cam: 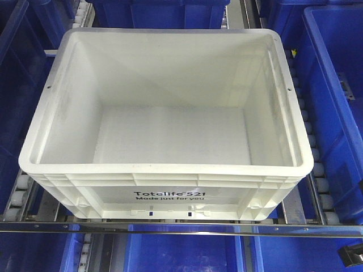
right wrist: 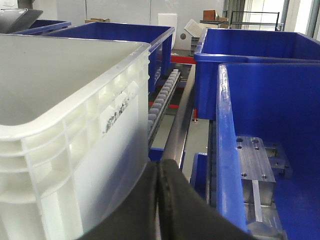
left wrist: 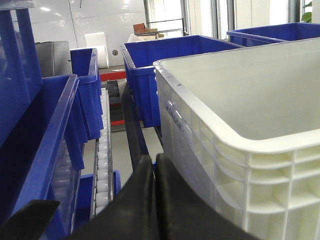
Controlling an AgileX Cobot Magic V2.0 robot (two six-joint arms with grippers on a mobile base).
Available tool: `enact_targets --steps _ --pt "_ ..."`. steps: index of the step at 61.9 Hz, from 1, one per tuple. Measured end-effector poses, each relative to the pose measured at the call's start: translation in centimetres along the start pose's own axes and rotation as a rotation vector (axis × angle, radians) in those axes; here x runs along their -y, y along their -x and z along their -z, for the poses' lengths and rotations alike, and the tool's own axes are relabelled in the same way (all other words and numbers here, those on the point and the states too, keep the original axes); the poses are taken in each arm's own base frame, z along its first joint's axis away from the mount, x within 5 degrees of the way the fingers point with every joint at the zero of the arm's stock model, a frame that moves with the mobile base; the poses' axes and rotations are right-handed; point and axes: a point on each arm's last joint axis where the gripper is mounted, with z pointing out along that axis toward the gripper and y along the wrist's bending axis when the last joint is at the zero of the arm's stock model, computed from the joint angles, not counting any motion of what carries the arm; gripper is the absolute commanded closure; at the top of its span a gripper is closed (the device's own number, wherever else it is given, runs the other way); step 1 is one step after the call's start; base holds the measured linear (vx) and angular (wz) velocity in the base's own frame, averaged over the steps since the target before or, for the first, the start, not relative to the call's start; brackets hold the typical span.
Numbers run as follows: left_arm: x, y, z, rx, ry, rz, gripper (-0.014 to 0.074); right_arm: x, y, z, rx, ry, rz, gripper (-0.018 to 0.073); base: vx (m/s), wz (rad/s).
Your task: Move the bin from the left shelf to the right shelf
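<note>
The bin (cam: 102,195) is a large white empty tote with black "Totelife 521" print on its near wall, standing on a roller shelf. In the front view only part of my right gripper shows, at the lower right edge. My left gripper (left wrist: 155,162) is shut, its black fingers pressed together with nothing between them, low beside the ribbed left wall of the bin (left wrist: 260,175). My right gripper (right wrist: 159,167) is also shut and holds nothing, low in the gap beside the bin's right wall (right wrist: 75,150).
Blue bins (cam: 334,102) crowd both sides, the back and the shelf below. White roller tracks (cam: 309,136) run under and beside the white tote. A metal front rail (cam: 181,229) crosses the shelf edge. A blue bin (right wrist: 260,130) holding a metal block stands close to my right gripper.
</note>
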Motion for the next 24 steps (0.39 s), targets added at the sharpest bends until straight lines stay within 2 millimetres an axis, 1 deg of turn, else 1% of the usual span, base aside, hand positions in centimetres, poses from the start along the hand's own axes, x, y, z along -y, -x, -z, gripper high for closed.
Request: enact_targets --steps 24 --pt "0.0 0.0 0.0 0.0 0.0 0.0 0.0604 0.0 -0.01 0.0 -0.001 0.0 0.0 0.0567 0.0 0.0"
